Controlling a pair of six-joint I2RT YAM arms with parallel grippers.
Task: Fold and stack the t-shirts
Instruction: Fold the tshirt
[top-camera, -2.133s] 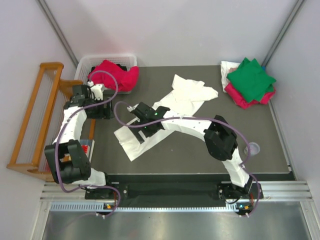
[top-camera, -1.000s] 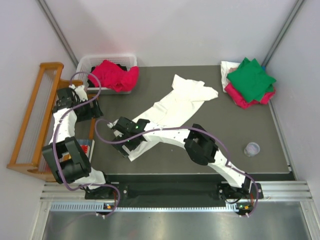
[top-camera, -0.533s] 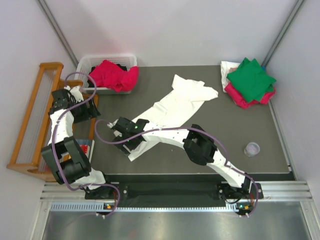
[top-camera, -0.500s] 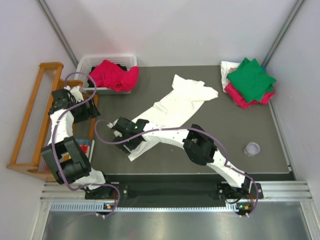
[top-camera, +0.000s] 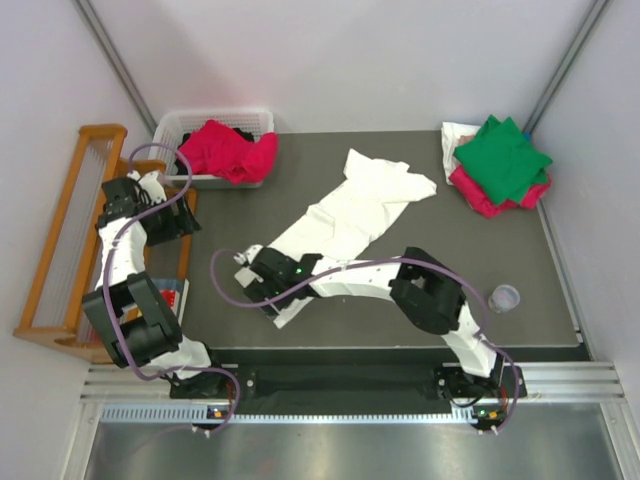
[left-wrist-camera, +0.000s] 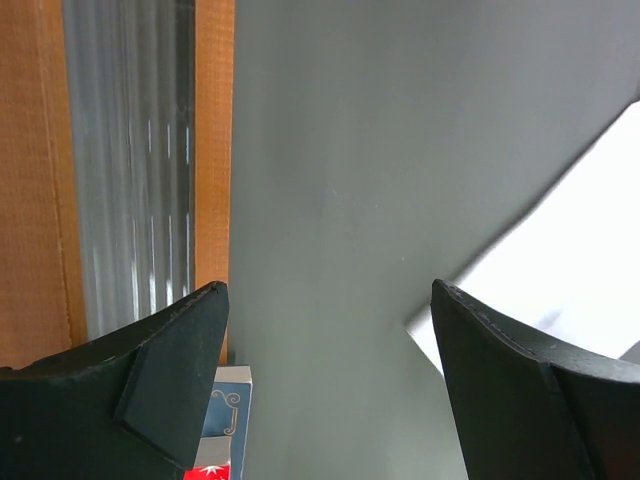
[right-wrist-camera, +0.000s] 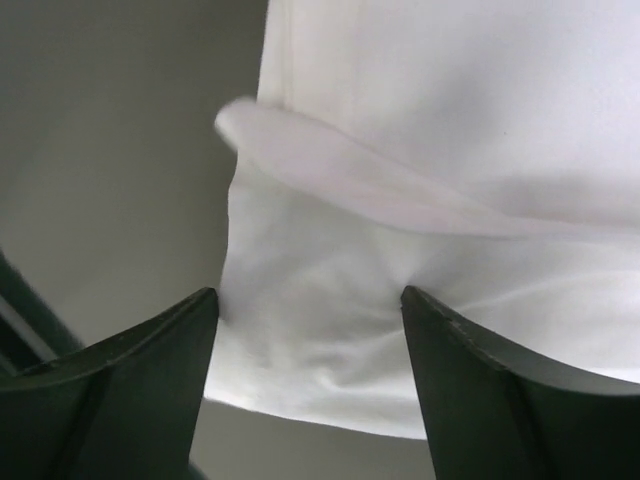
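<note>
Over white t-shirt (top-camera: 350, 215) edge, right gripper (right-wrist-camera: 305, 300) spread, seemingly not pinching, left gripper (left-wrist-camera: 330, 300) spread

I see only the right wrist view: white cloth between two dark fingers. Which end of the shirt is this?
Observer: The right gripper is at the near left end of the white t-shirt, which lies diagonally across the table.
Operator: Where is the other arm?
Observer: The left gripper hangs open and empty at the table's left edge, beside the wooden rack.
Operator: Is any shirt folded already?
Observer: Yes, a green t-shirt lies on a crimson-pink t-shirt in the far right corner.
</note>
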